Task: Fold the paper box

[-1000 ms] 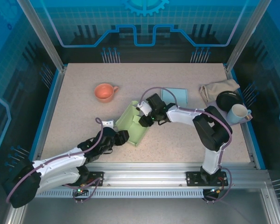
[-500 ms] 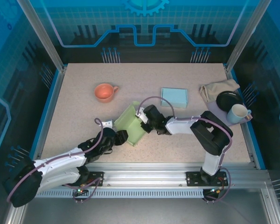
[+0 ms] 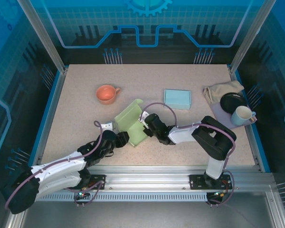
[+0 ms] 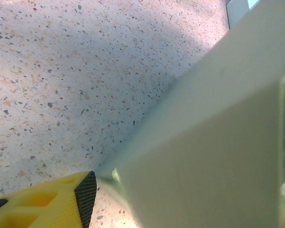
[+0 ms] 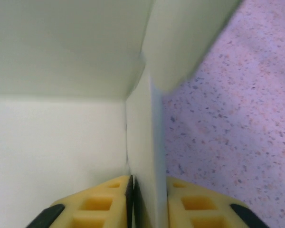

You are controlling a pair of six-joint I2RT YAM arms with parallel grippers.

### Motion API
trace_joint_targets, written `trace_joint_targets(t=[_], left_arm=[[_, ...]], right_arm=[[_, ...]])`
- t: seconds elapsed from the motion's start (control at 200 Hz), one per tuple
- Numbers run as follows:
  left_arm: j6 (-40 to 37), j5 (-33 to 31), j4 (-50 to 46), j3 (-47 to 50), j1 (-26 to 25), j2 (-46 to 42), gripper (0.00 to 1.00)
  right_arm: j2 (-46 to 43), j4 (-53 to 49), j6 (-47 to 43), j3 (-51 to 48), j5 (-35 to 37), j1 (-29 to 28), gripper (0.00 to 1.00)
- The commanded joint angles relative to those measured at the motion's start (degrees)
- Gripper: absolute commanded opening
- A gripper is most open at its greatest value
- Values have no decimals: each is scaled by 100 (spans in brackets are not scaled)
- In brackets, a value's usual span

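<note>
The pale green paper box [image 3: 129,124] lies half-folded in the middle of the table, one flap raised at its far end. My right gripper [image 3: 143,127] is at its right side. In the right wrist view the right gripper [image 5: 149,190] is shut on an upright wall of the paper box [image 5: 147,142], one yellow finger [image 5: 99,204] inside and one outside. My left gripper [image 3: 122,138] sits at the box's near corner. In the left wrist view the left gripper [image 4: 185,199] stands open around a panel of the paper box [image 4: 204,156]; its left finger [image 4: 52,206] is just clear of the box.
An orange cup [image 3: 107,93] stands at the back left. A light blue box [image 3: 177,99] lies behind the right arm. At the right edge are a beige cloth [image 3: 222,90], a black plate [image 3: 232,102] and a white mug [image 3: 242,115].
The right gripper has slid toward the near side along the box's right wall and taken hold of it. The box has turned and shifted slightly left. The left arm has barely moved.
</note>
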State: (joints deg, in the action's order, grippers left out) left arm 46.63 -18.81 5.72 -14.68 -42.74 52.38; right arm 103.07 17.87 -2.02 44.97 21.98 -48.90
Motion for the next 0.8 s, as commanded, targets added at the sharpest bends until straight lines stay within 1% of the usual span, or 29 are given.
trace_joint_targets(t=[0.0, 0.07, 0.25, 0.365, 0.43, 0.52, 0.64, 0.795], left_arm=[[-5, -160, -129, 36, 34, -18, 60], [-4, -163, -119, 49, 35, 5, 60], [-7, -264, -109, 88, 34, 28, 59], [-103, -289, -87, 80, 36, 51, 57], [-169, -273, -73, 62, 37, 53, 57], [-351, -223, -12, 10, 31, 53, 57], [-755, -223, 263, -72, 33, 111, 57], [-1319, -225, 847, -258, 33, 469, 57]], right_arm=[[-125, -525, 235, -63, -474, 57, 30], [-316, -542, 412, -114, -642, 113, 35], [-934, -644, 1002, -292, -1520, 383, 49], [-1372, -770, 1254, -440, -1978, 512, 55], [-1548, -994, 1391, -474, -2162, 622, 56], [-1810, -1193, 1513, -561, -2141, 696, 56], [-2340, -1366, 1723, -803, -1892, 754, 57], [-3366, -1800, 2004, -1122, -1472, 768, 57]])
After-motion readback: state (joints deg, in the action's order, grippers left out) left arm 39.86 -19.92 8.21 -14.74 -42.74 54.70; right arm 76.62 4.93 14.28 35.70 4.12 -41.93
